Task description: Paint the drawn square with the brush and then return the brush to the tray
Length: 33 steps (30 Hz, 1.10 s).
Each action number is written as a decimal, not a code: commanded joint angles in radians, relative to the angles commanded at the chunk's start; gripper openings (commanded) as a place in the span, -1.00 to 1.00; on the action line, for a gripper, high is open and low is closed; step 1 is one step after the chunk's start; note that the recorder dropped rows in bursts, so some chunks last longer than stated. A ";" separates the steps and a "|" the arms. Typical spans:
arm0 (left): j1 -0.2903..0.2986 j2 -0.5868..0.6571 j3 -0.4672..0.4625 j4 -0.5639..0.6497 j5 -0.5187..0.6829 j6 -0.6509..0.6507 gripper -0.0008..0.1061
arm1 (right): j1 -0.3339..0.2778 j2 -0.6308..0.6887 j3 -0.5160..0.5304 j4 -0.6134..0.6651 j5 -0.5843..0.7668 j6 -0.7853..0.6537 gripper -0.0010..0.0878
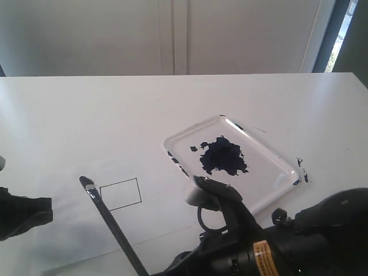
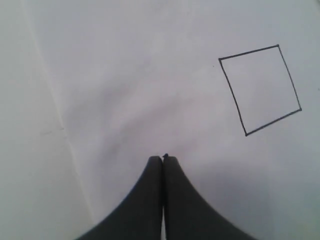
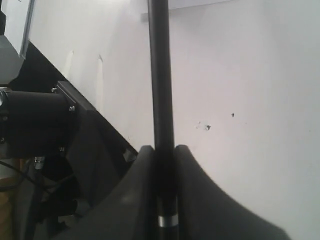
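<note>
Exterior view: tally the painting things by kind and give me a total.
brush: 1
tray: 1
paint blob: 1
drawn square: 1
total: 4

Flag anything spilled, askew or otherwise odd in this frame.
Dark blue paint specks lie on the table just past the right corner of the tray, outside it; more dot its rim. Nothing else stands out: the drawn square is unpainted, the brush sits in the right gripper.
</note>
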 joint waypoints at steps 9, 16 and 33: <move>0.002 0.234 -0.159 -0.001 0.001 -0.055 -0.99 | -0.004 0.000 0.040 0.063 0.061 0.000 -0.98; 0.002 0.238 -0.193 -0.006 0.001 -0.110 -0.99 | -0.004 0.000 0.070 0.126 0.188 0.000 -0.98; 0.002 0.238 -0.193 -0.016 -0.093 -0.111 -0.99 | -0.004 0.096 0.066 0.257 0.199 0.000 -0.98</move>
